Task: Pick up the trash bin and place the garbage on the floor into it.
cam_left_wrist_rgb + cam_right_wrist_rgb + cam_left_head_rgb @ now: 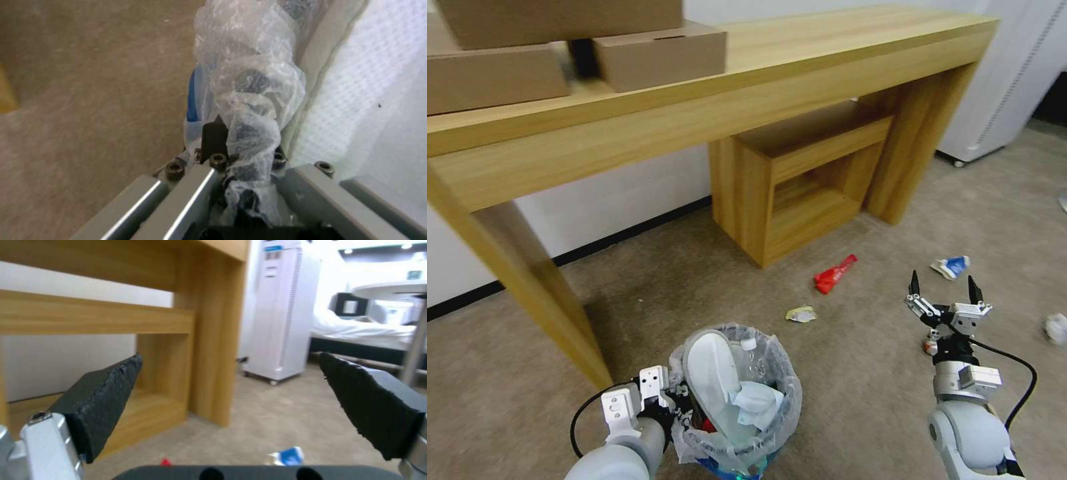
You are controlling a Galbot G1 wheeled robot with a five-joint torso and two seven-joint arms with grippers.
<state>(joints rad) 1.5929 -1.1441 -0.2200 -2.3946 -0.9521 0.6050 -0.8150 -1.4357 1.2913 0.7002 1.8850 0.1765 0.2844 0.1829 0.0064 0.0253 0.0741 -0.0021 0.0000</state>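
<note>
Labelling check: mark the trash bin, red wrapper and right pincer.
trash bin (787, 393): head view, bag-lined rim on the robot's right side.
red wrapper (834, 274): head view, middle of the wrapper on the carpet.
right pincer (945, 292): head view, gap midway between the open fingertips.

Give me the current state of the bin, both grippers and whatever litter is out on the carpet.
Trash bin: held at its rim, lined with a bag, partly filled, a white slipper inside.
Left gripper: shut on the bin's rim and bag.
Right gripper: open, empty, above the carpet.
Red wrapper: lying on the carpet.
Blue-white carton: on the carpet.
Crumpled paper: on the carpet.
Yellowish scrap: on the carpet.
</note>
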